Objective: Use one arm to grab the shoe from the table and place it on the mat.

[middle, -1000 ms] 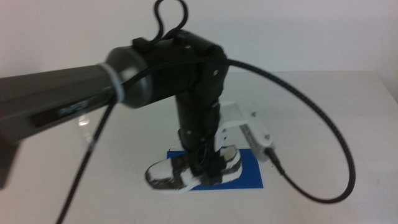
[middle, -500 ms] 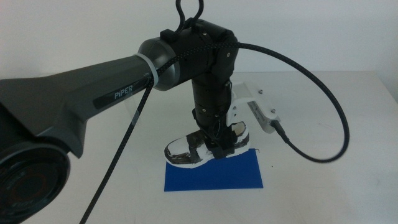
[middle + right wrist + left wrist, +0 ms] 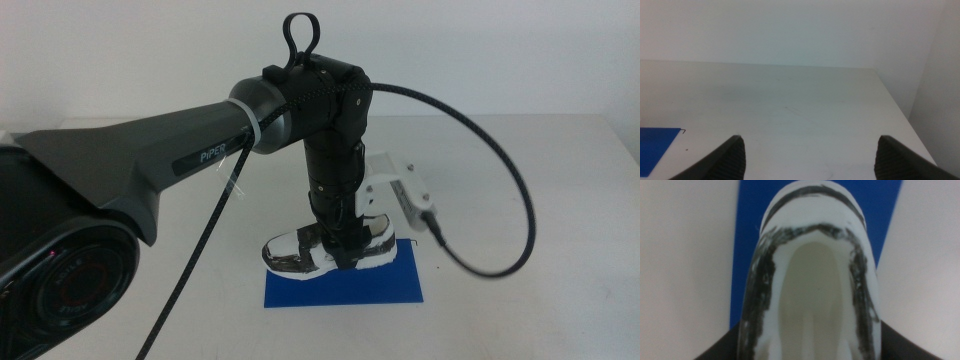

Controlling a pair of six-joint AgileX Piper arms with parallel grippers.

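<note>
My left pincer (image 3: 345,252) is closed on the shoe (image 3: 325,250), one jaw at each side of its opening, reaching straight down from my arm (image 3: 150,170). The shoe sits over the far edge of the blue mat (image 3: 345,285), toe pointing left in the middle view; whether its sole touches the mat I cannot tell. My right pincer (image 3: 810,150) waits with jaws wide apart above the white surface (image 3: 790,100), holding nothing.

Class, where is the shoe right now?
In the middle view the shoe sits low at centre, over the far edge of the blue mat, clamped by the left gripper; whether it touches the mat is unclear.
</note>
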